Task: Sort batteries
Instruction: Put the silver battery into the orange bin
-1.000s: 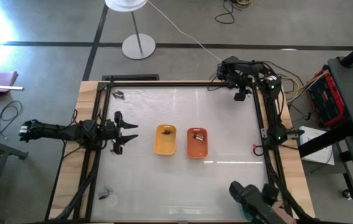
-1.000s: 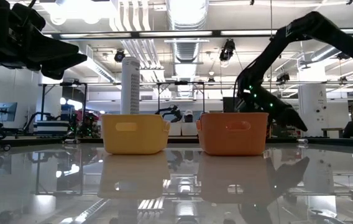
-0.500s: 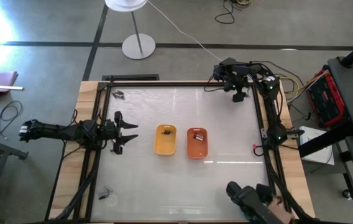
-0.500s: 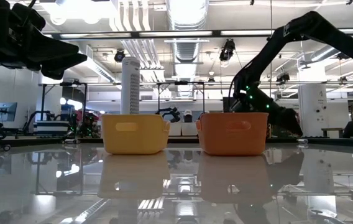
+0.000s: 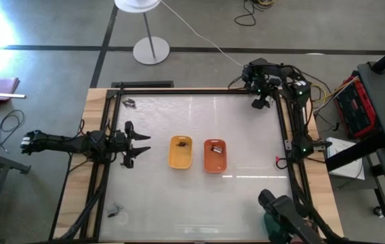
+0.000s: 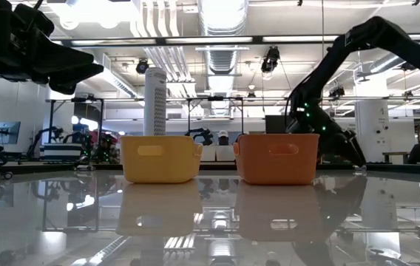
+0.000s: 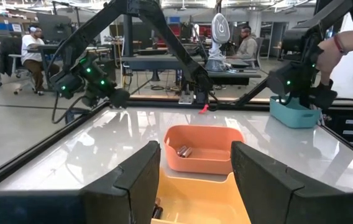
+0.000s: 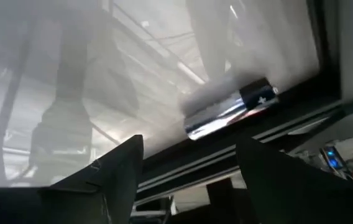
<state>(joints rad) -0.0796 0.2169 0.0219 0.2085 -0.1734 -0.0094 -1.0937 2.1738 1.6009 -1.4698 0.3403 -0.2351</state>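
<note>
1. Right gripper (image 5: 261, 103) is hanging over the far right corner of the table (image 5: 247, 183), fingers spread apart, holding nothing.
2. Its wrist view is showing one silvery battery (image 8: 232, 107) with a dark end, lying on the glass right against the dark edge rail, just ahead of the fingers (image 8: 117, 174) and roughly between them, not touching either.
3. Left gripper (image 5: 138, 144) is waiting at the left side of the table, fingers apart, empty, pointing at the yellow tray (image 5: 180, 151).
4. Yellow tray and orange tray (image 5: 214, 155) are sitting side by side mid-table, close but apart.
5. Orange tray is holding a couple of batteries (image 7: 184, 151) on its floor; something small and dark is showing in the yellow tray too, can't tell how many.
6. Loose batteries (image 5: 130, 103) are lying at the far left corner of the table, and more (image 5: 115, 212) at the near left corner, both well away from either gripper.
7. Teal tray (image 7: 296, 112) is sitting at the near right edge, a person's hand (image 7: 330, 53) above it.
</note>
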